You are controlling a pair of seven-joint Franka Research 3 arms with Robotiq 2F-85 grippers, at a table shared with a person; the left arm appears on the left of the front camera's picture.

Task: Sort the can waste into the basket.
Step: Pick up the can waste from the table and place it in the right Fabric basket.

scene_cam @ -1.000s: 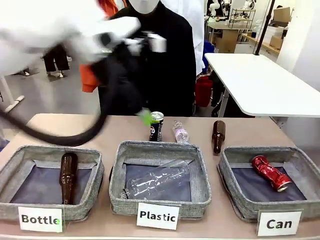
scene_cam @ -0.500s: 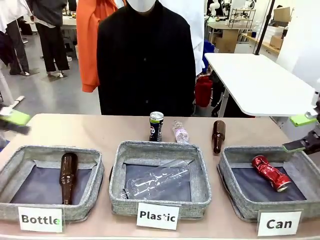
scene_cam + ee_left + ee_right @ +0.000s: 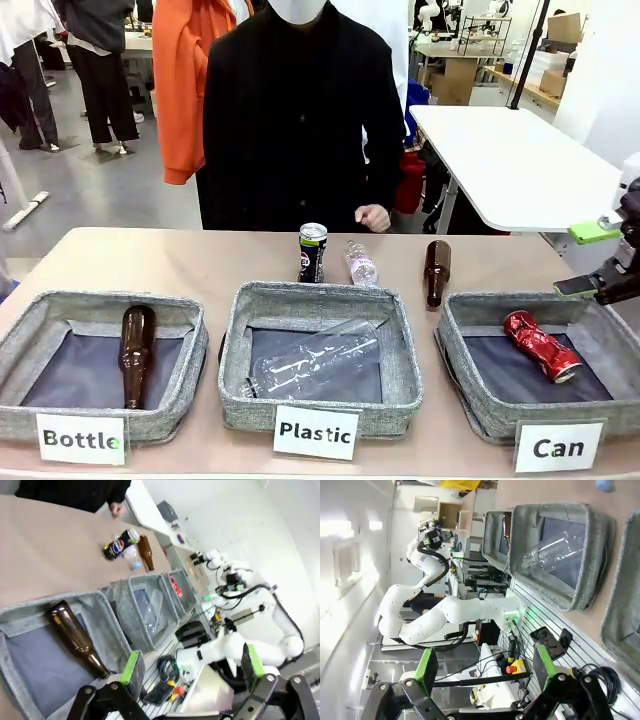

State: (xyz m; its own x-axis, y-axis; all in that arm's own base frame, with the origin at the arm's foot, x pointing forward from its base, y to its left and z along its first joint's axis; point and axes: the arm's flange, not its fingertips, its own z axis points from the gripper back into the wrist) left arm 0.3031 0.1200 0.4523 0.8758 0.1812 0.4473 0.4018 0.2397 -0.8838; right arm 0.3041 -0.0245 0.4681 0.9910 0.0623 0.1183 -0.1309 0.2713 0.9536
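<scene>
The dark navy can stands upright at the table's far side, behind the middle basket; it is also in the left wrist view. The dented red can lies inside the "Can" basket at the right. My right gripper hovers open at the picture's right edge, above that basket's far right corner, nothing between its green pads. My right gripper also reads open in its wrist view. My left gripper is open and empty, held high off the table's left end.
A brown bottle lies in the "Bottle" basket, a clear plastic bottle in the "Plastic" basket. Behind them lie a small plastic bottle and another brown bottle. The person's hand rests at the far edge.
My left arm swept off to the left and out of the front view. My right gripper came in at the right edge. The person's hand appeared at the far edge.
</scene>
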